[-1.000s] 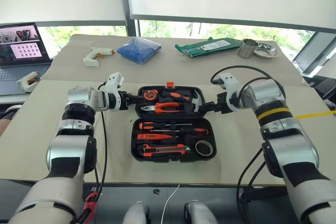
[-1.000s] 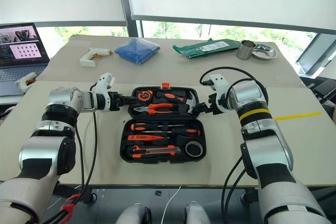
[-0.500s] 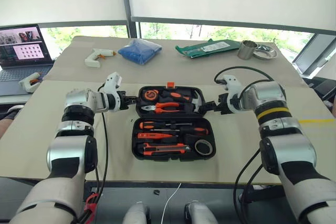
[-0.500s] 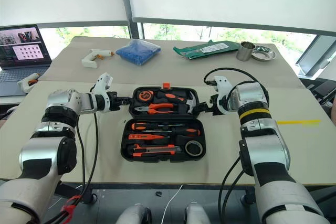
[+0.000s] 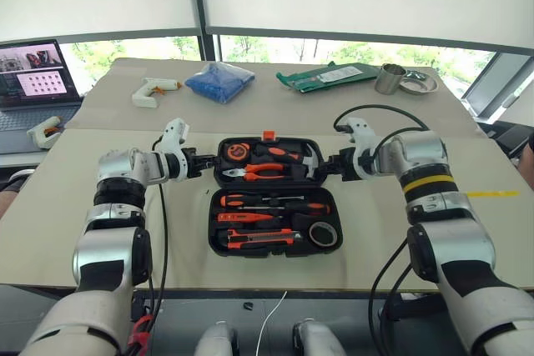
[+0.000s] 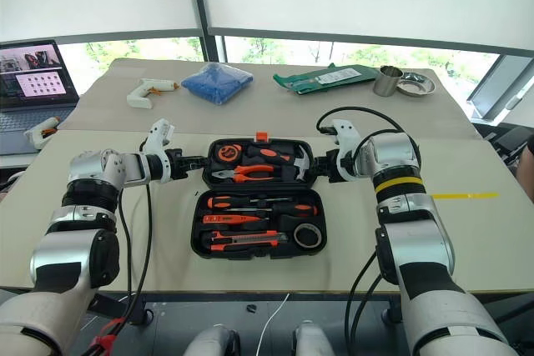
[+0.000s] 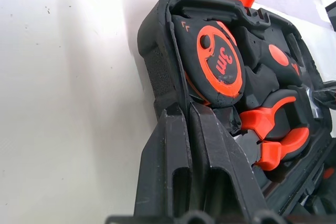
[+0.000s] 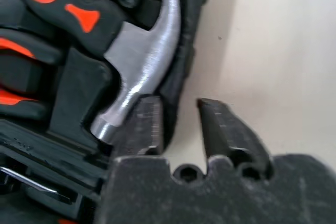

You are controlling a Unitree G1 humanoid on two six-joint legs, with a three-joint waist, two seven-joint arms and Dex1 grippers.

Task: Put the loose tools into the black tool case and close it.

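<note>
The black tool case (image 5: pixel 213 224) lies open on the table, its orange latch (image 5: pixel 269 134) at the far edge. In the near half lie screwdrivers (image 5: pixel 269 201), a utility knife (image 5: pixel 263 238) and a grey tape roll (image 5: pixel 324 233). The far half, the lid, holds a tape measure (image 7: pixel 220 59), pliers (image 5: pixel 267 171) and a hammer (image 8: pixel 147 61). My left gripper (image 7: pixel 185 109) is shut on the lid's left rim. My right gripper (image 8: pixel 181 106) is open astride the lid's right rim, with one finger inside by the hammer head and one outside.
At the back of the table are a white glue gun (image 5: pixel 154 89), a blue bag (image 5: pixel 220 81), a green packet (image 5: pixel 329 75), a metal cup (image 5: pixel 389 78) and a bowl (image 5: pixel 420 82). A laptop (image 5: pixel 33 72) and a second glue gun (image 5: pixel 43 129) sit at the far left.
The left gripper's fingers have come together on the lid's left rim; the right gripper's are still apart astride the right rim. The arms have stayed in place, and the case and tools have not moved.
</note>
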